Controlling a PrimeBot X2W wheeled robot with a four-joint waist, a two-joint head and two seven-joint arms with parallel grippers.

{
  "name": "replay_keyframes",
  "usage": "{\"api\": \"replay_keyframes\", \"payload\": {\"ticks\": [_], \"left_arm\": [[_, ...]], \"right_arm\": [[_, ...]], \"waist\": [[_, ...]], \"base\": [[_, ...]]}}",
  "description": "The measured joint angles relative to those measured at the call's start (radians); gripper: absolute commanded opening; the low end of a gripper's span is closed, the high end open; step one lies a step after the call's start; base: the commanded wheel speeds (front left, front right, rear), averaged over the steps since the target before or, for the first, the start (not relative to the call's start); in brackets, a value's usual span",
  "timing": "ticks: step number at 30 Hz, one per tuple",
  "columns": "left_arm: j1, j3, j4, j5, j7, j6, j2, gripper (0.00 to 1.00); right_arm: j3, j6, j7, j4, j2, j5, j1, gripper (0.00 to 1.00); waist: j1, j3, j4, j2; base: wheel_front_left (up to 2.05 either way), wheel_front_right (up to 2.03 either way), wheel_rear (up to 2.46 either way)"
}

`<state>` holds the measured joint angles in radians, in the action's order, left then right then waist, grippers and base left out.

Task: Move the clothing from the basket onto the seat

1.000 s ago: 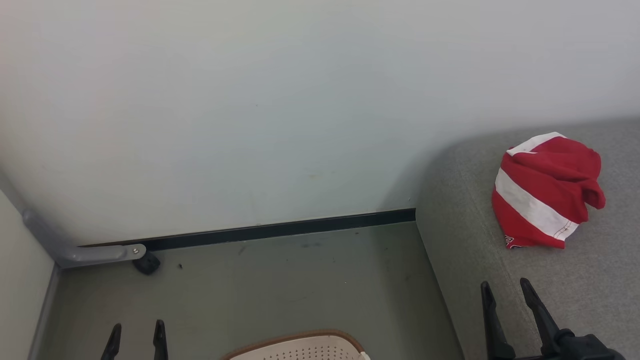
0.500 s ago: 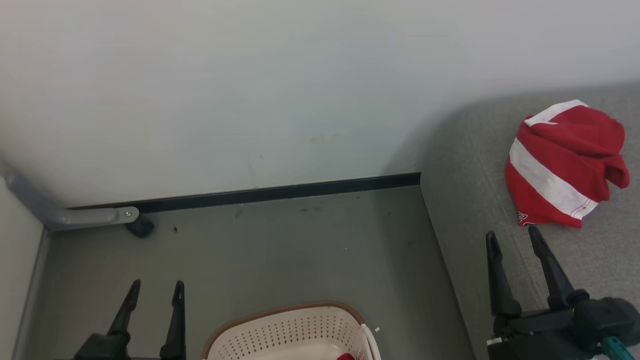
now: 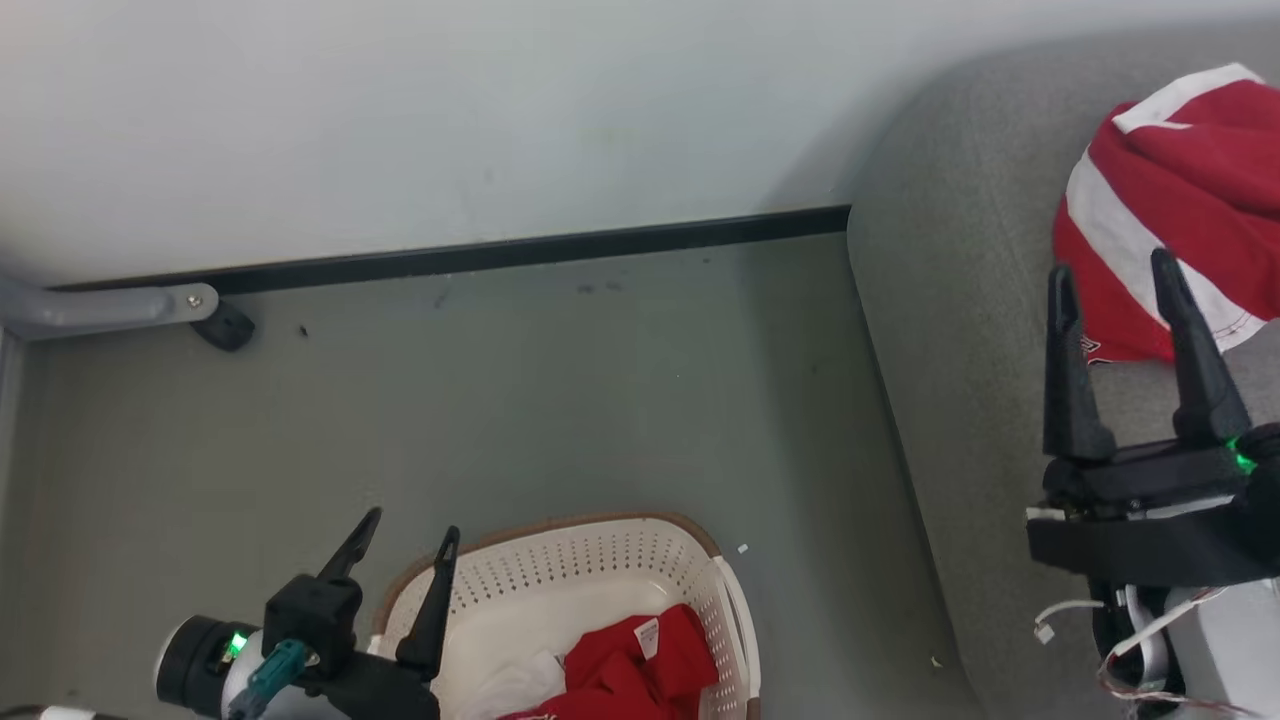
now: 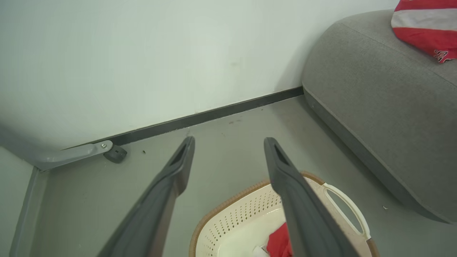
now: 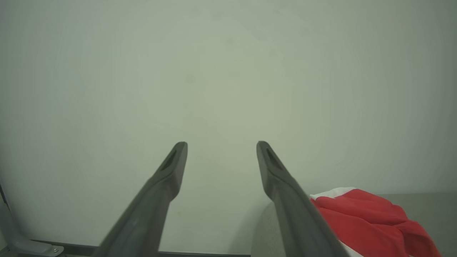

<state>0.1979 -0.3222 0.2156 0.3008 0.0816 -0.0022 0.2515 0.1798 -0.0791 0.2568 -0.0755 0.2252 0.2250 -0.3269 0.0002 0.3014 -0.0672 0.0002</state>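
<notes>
1 red jersey [image 3: 1190, 170] lies on the seat [image 3: 950, 380], right of the basket [image 3: 560, 565]; more clothing [image 3: 625, 665] sits inside the basket. Left end effector [image 3: 413, 521] and right end effector [image 3: 1111, 262]: wide, empty.

One basket [image 3: 600, 560] — cream, perforated. One grey seat [image 3: 960, 350]. One red-and-white jersey [image 3: 1180, 170] on the seat, plus one red and white heap [image 3: 620, 665] in the basket — its pieces cannot be counted. Two grippers: left gripper [image 3: 413, 522], right gripper [image 3: 1112, 262].
</notes>
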Motion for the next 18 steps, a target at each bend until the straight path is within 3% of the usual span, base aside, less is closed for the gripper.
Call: {"api": "replay_keyframes", "payload": {"ticks": [7,18], "left_arm": [[0.08,-0.057,0.078,-0.024,-0.038,-0.051,-0.001,1.0],[0.199,-0.128,0.212,-0.062,-0.089,-0.088,-0.03,1.0]], "right_arm": [[-0.023,0.005,0.0,-0.025,0.015,-0.015,-0.123,1.0],[-0.019,0.019,-0.01,-0.053,0.021,-0.025,-0.344,1.0]], "waist": [[0.0001,0.103,-0.011,0.0],[0.0,0.282,-0.029,0.0]], "base": [[0.0,0.0,0.0],[0.0,0.0,0.0]]}}
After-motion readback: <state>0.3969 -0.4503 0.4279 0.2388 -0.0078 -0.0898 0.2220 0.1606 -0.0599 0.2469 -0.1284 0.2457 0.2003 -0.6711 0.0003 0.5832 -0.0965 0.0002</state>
